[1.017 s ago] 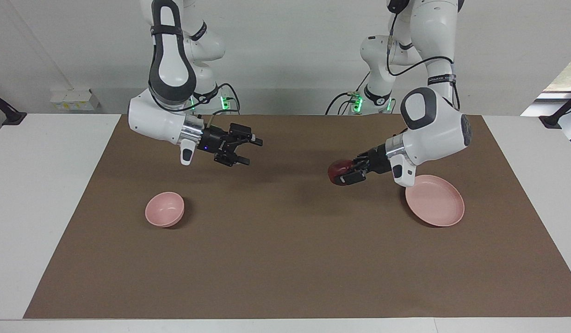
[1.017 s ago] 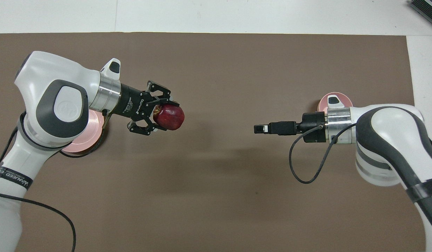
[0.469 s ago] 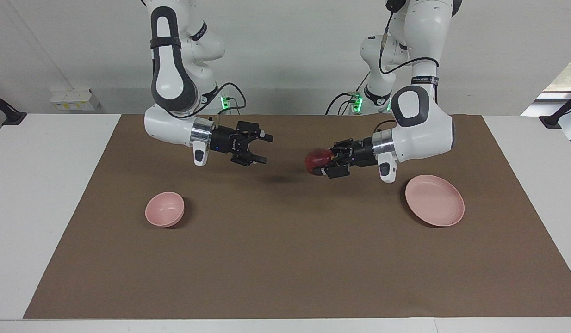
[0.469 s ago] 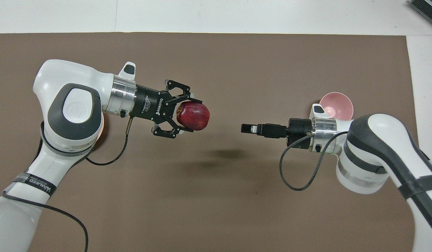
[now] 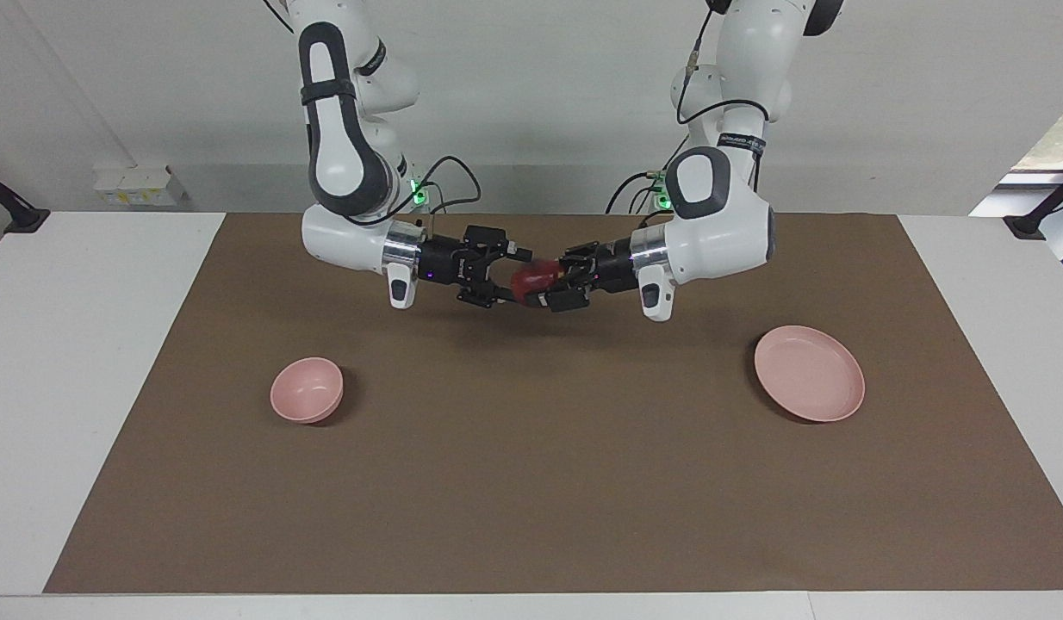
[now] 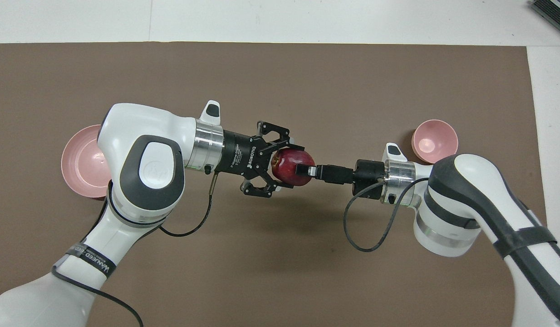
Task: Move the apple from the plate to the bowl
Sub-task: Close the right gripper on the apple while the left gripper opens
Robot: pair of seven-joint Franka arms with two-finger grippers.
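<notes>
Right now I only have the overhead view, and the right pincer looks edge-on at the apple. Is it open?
Observer: Open. The facing view shows the right pincer with one finger above and one below the apple.
Operator: Is the apple on the mat or up?
Observer: Up in the air over the mat, shut in the left pincer.
Operator: My view hides part of the plate. Anything on it?
Observer: No, the plate is bare.
</notes>
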